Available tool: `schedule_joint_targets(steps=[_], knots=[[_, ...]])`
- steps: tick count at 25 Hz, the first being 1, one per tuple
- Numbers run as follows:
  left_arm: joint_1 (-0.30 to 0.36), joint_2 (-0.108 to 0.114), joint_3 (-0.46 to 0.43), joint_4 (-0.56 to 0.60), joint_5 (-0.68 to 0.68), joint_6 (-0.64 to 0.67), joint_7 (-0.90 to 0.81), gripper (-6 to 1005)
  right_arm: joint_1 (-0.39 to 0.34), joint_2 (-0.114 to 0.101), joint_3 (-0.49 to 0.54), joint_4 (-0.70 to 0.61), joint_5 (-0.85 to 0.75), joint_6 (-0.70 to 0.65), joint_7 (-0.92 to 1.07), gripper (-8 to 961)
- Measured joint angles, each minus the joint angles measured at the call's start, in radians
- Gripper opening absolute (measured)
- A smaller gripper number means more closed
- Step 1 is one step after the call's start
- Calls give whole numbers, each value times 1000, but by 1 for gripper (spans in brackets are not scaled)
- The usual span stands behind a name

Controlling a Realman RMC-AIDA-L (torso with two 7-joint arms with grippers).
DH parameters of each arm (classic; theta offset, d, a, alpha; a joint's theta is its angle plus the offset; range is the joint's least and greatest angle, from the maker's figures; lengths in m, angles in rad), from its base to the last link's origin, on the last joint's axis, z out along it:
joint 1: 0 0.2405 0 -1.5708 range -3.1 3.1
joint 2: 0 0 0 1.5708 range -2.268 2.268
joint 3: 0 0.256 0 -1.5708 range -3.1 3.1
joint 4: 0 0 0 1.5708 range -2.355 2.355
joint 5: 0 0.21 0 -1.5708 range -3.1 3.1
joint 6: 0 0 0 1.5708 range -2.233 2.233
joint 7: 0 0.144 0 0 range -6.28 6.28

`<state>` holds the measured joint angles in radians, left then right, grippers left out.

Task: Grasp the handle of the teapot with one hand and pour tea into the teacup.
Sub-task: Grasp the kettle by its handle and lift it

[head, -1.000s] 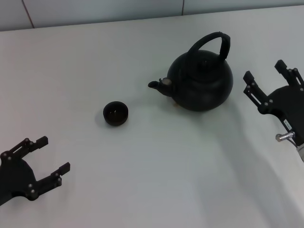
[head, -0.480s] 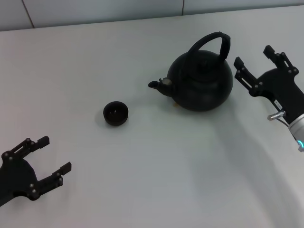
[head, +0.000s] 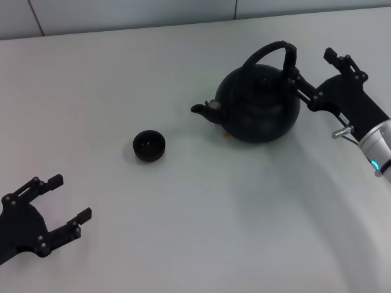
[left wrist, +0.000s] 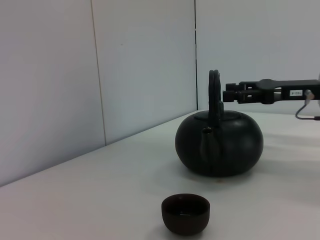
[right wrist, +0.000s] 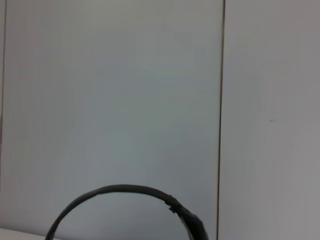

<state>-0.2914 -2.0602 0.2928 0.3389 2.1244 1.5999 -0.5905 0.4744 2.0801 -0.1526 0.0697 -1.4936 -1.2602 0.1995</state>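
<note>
The matte-black teapot (head: 259, 107) stands on the white table with its spout pointing left. Its arched handle (head: 273, 50) rises over the lid. The small dark teacup (head: 149, 146) sits to the left of the spout, apart from it. My right gripper (head: 310, 65) is open just right of the handle, at handle height, with one finger close to the handle's right side and nothing held. My left gripper (head: 71, 197) is open and empty at the near left. The left wrist view shows the teacup (left wrist: 185, 214), the teapot (left wrist: 219, 144) and the right gripper (left wrist: 234, 93). The right wrist view shows the handle's arch (right wrist: 125, 192).
The white table (head: 183, 232) ends at a pale wall (head: 122, 12) along the far side. Nothing else stands on the table.
My right gripper has moved forward and to the left, from beside the teapot's body to right next to the handle. The left arm, teapot and teacup have not moved.
</note>
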Motion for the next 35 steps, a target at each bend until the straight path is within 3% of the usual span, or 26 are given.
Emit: schedule_joint_targets(steps=[15, 33, 35], knots=[[-5, -2, 0, 0, -2, 0, 0, 819, 63, 0, 2, -13, -2, 79, 15, 805], [-7, -3, -3, 0, -13, 0, 0, 819, 69, 0, -4, -14, -2, 91, 17, 804], [-7, -3, -3, 0, -13, 0, 0, 819, 69, 0, -5, -14, -2, 91, 17, 760]])
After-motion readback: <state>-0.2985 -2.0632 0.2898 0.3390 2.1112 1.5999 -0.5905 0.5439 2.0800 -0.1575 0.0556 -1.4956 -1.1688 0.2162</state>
